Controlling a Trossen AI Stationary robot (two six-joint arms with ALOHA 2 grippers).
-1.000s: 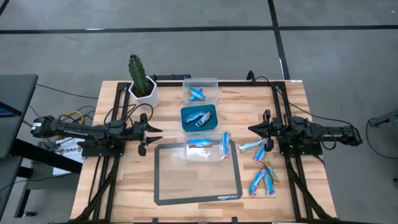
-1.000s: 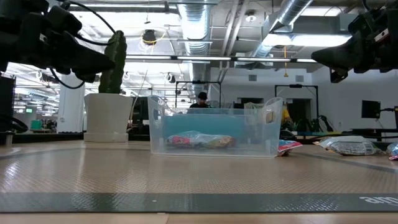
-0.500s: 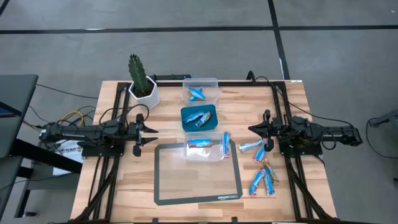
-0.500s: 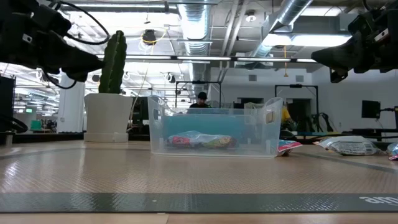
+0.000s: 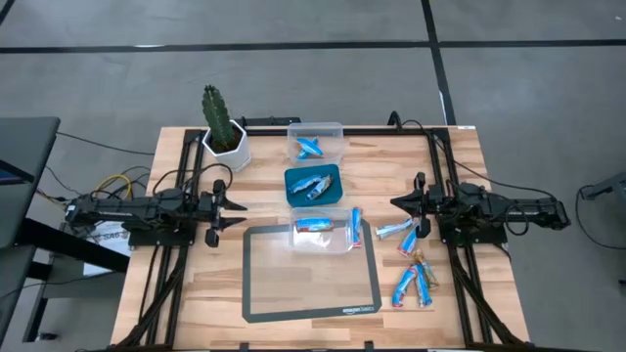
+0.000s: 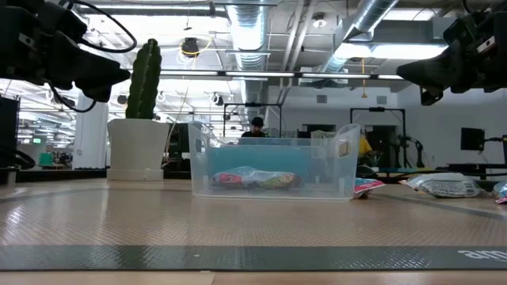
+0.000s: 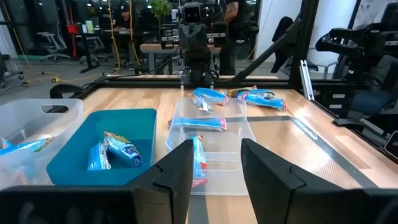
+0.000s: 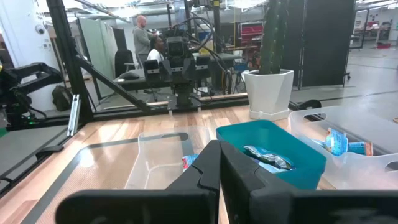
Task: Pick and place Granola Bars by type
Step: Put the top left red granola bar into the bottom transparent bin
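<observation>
Granola bars lie in three bins down the table's middle. Blue ones sit in the far clear bin [image 5: 315,142]. A couple rest in the teal bin [image 5: 312,186], and a bar with a red end lies in the near clear bin [image 5: 323,235]. Several loose bars [image 5: 411,264], mostly blue, lie flat on the wood at the right, and one blue bar [image 5: 354,227] lies beside the near bin. My left gripper [image 5: 235,207] [image 7: 216,163] hovers open left of the bins. My right gripper [image 5: 396,203] [image 8: 219,163] hovers shut right of them, over the loose bars.
A potted cactus [image 5: 223,125] stands at the far left of the table. A dark-edged mat [image 5: 311,284] covers the near middle, with the near clear bin on its far edge. People show in the room beyond the table. Bare wood lies left of the mat.
My left gripper has drawn back a little toward the table's left edge, away from the bins. The right arm and the bars have stayed where they were.
</observation>
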